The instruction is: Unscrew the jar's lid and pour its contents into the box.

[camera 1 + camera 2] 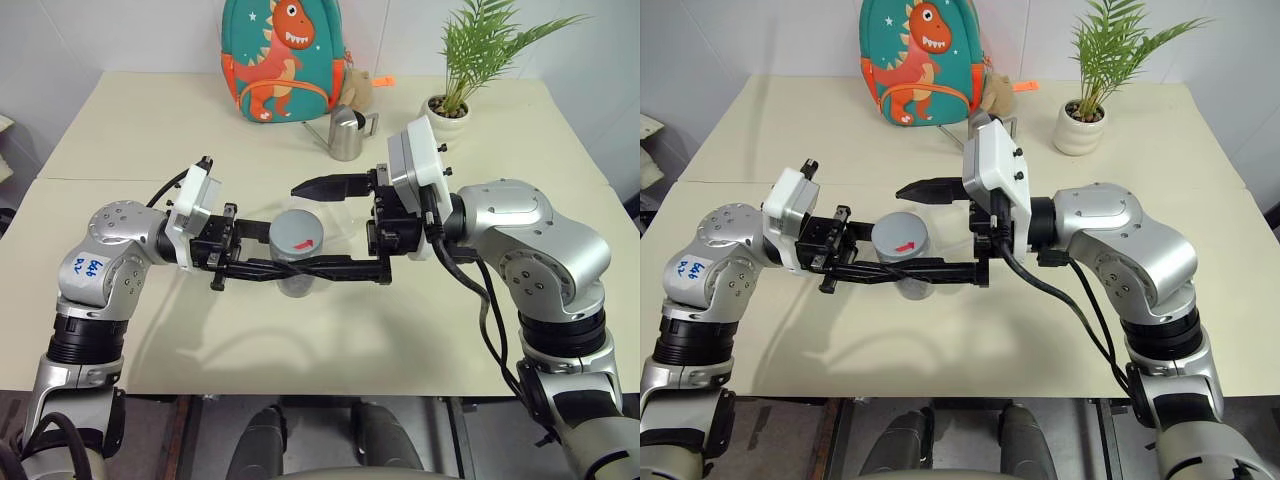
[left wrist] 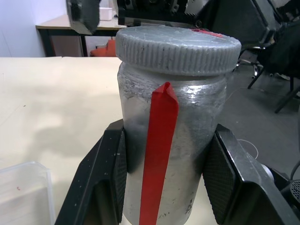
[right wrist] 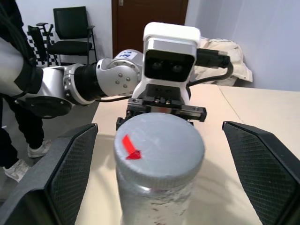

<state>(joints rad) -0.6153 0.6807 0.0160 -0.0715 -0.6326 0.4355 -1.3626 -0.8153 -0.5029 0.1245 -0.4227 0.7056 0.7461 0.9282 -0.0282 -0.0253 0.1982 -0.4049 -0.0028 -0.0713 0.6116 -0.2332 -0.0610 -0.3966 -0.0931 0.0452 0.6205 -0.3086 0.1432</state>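
Note:
The jar (image 1: 297, 282) is a silvery-grey cylinder with a red strip down its side, held upright well above the table. My left gripper (image 2: 164, 180) is shut on the jar's body, one finger (image 2: 105, 180) on each side. The grey ribbed lid (image 3: 158, 143), marked with a red arrow, sits on top of the jar. My right gripper (image 3: 164, 161) reaches in from the opposite side and stands open, its fingers (image 3: 70, 173) flanking the lid with a gap on both sides. A corner of the clear box (image 2: 23, 190) lies on the table beside the jar. The contents are hidden inside the jar.
A steel pitcher (image 1: 347, 132) stands behind the grippers. Further back are a dinosaur backpack (image 1: 285, 60) and a white plant pot (image 1: 447, 112) with a palm. The cream table (image 1: 150, 130) has open surface to the left and in front.

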